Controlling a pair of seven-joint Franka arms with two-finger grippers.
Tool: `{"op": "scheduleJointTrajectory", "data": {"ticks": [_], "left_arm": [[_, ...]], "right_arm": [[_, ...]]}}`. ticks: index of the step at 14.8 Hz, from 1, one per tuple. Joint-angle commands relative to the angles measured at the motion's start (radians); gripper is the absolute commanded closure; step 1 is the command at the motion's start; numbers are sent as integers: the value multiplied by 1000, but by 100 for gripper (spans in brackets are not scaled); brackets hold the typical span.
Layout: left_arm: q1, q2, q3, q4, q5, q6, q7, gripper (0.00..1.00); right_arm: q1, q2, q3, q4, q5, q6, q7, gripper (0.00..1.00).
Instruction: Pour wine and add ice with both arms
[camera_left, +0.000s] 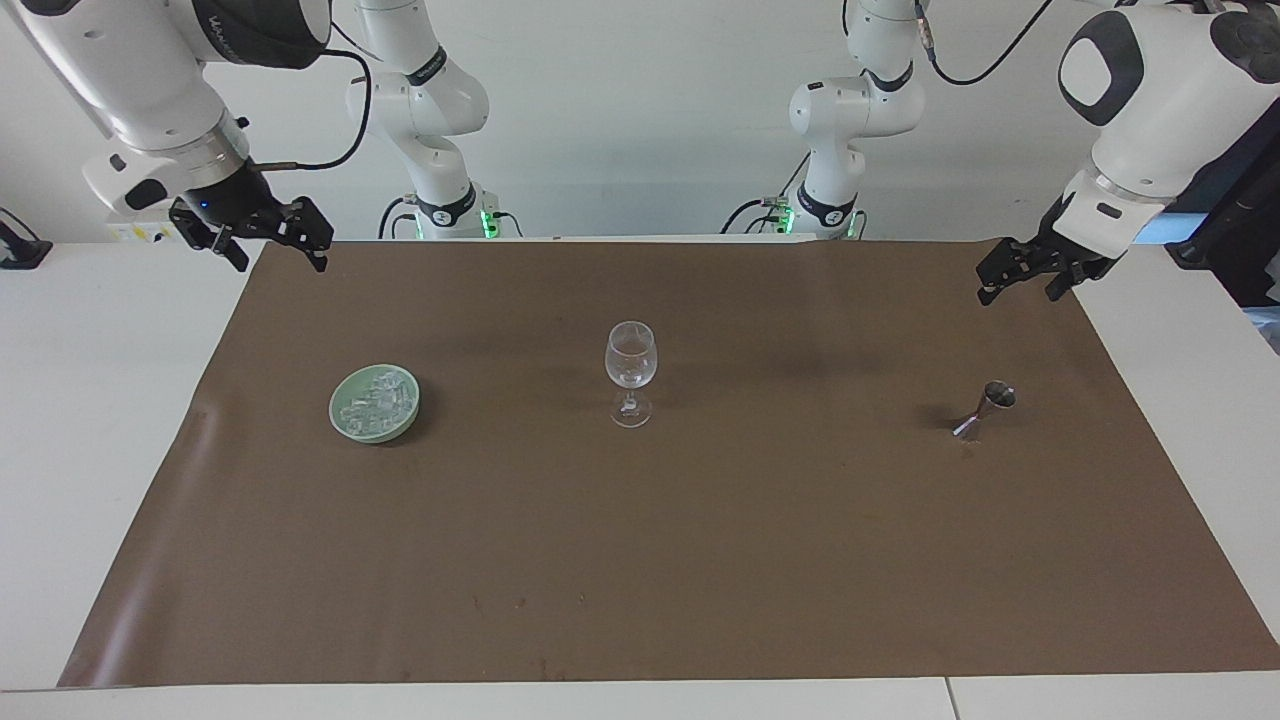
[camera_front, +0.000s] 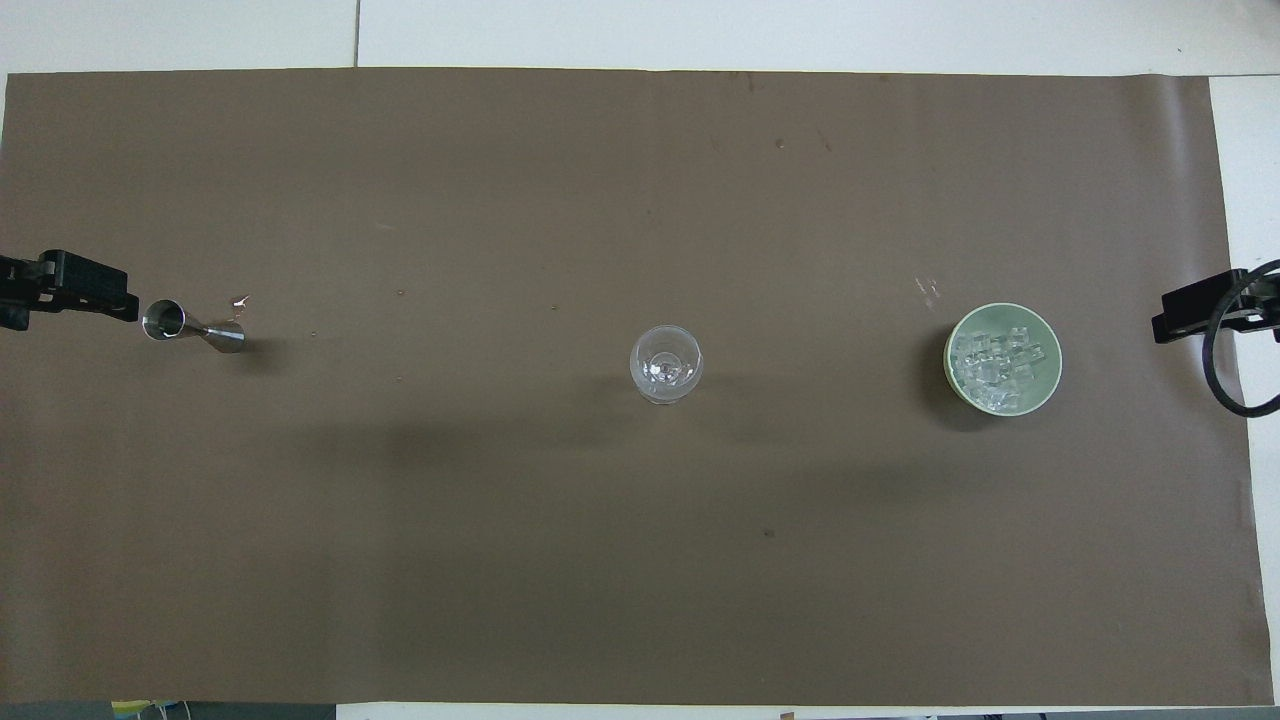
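Glass-stemmed wine glass (camera_left: 630, 375) at centre tips easily if nudged; left gripper (camera_left: 1030, 275) at two o'clock, right gripper (camera_left: 265, 235) at ten o'clock, both spread wide, empty.

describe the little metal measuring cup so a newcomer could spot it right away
On the brown mat, look toward the left arm's end, well away from the wine glass at the middle. The jigger stands there alone: small, shiny steel, hourglass-shaped, unlike the clear glass and green bowl.
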Motion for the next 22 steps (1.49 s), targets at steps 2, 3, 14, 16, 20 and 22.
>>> {"op": "scheduleJointTrajectory", "data": {"ticks": [2, 3, 14, 16, 20, 22], "left_arm": [[-12, -8, 1, -10, 18, -1, -7, 0], [-12, -4, 1, -7, 18, 5, -7, 0], [3, 337, 1, 328, 15, -29, -9, 0], [0, 437, 9, 435, 14, -30, -10, 0], [24, 450, 15, 444, -69, -44, -20, 0], [58, 407, 40, 374, -114, -61, -183, 0]], "right_arm": [[-10, -21, 4, -27, 8, 11, -13, 0], [-10, -21, 4, -27, 8, 11, -13, 0], [-10, -21, 4, -27, 8, 11, -13, 0], [-10, -21, 4, -27, 8, 9, -13, 0], [-10, -21, 4, -27, 8, 11, -13, 0], [-10, -21, 4, -27, 8, 11, -13, 0]]}}
